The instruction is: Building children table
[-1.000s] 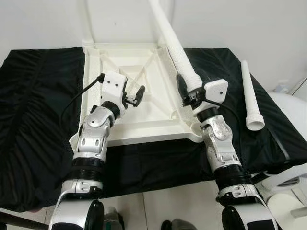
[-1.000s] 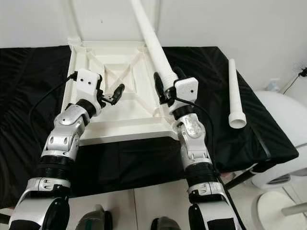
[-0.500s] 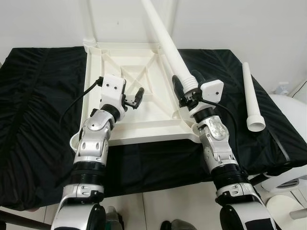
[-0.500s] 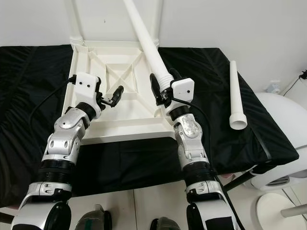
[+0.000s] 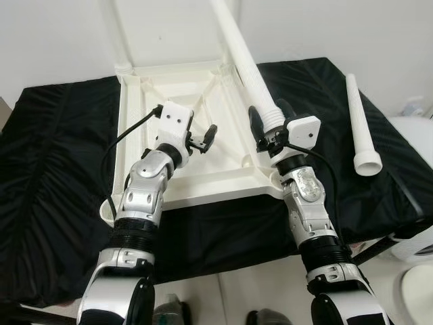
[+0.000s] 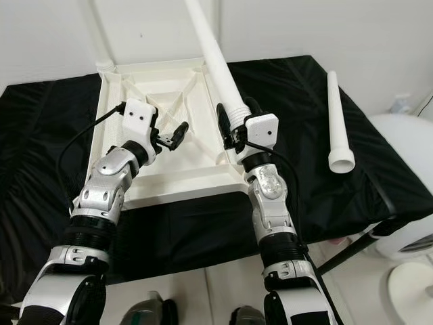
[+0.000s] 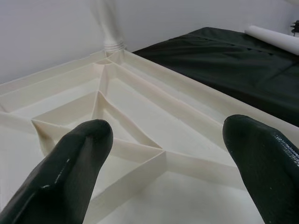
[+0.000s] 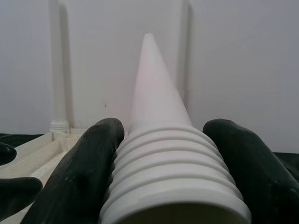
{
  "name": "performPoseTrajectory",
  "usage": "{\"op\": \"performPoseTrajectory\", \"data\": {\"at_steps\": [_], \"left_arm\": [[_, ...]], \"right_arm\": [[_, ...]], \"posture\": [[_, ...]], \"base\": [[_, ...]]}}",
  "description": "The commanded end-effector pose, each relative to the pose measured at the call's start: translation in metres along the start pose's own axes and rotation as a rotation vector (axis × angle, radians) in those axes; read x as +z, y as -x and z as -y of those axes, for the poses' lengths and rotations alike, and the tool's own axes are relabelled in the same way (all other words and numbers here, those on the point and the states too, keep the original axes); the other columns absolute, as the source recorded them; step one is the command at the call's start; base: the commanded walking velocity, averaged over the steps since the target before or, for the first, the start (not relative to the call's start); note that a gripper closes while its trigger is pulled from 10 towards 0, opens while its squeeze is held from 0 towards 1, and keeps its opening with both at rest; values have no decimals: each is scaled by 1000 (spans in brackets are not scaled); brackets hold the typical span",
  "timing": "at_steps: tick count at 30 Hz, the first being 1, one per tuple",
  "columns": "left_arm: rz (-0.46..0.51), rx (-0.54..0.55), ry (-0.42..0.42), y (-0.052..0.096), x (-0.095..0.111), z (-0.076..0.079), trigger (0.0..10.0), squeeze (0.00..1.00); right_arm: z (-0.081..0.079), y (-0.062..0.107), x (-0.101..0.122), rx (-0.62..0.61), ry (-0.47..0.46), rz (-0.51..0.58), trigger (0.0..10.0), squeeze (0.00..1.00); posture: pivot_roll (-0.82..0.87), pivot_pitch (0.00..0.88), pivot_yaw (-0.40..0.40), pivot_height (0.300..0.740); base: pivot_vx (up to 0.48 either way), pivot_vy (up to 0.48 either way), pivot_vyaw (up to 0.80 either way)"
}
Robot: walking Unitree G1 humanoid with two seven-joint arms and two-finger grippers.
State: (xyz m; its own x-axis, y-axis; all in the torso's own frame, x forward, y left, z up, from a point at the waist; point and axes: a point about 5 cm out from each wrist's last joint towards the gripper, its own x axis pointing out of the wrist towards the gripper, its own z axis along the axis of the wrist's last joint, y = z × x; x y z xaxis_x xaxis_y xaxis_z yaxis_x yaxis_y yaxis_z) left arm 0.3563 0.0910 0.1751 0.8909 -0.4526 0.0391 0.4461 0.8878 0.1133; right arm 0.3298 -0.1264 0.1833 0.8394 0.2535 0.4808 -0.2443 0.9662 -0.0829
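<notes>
A big black cloth (image 5: 54, 176) in front of me – all wrinkly, hanging over the edge, a plain white wall (image 5: 61, 34) behind it, pale floor (image 6: 223, 284) down below, something round and white (image 6: 406, 169) beside the cloth on my right.

You're looking at the white tabletop (image 5: 203, 142) lying upside down beneath both grippers; your right gripper (image 5: 269, 126) is gripping a white leg (image 5: 247, 68) by its ribbed end, tilting upward.

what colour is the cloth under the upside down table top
Black, plain; the cloth shows best in the left eye view.
</notes>
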Motion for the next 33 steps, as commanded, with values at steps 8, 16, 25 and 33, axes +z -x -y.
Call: {"op": "performPoseTrajectory", "data": {"at_steps": [8,16,25,33], "left_arm": [[19,117,-20,-6,7,-8,10000,0],[15,158,25,-5,10,-12,10000,0],[-40,67,251,-5,9,1,10000,0],[-40,-98,319,-8,20,16,10000,0]], "right_arm": [[7,-2,12,-28,27,58,10000,0],[3,-8,12,2,-1,50,10000,0],[-1,-15,14,72,-2,45,10000,0],[-4,-14,13,94,-4,42,10000,0]], "posture": [[-77,14,98,740],[-9,8,-6,740],[21,17,-45,740],[35,30,-48,740]], "base": [[0,0,0],[0,0,0],[0,0,0],[0,0,0]]}}
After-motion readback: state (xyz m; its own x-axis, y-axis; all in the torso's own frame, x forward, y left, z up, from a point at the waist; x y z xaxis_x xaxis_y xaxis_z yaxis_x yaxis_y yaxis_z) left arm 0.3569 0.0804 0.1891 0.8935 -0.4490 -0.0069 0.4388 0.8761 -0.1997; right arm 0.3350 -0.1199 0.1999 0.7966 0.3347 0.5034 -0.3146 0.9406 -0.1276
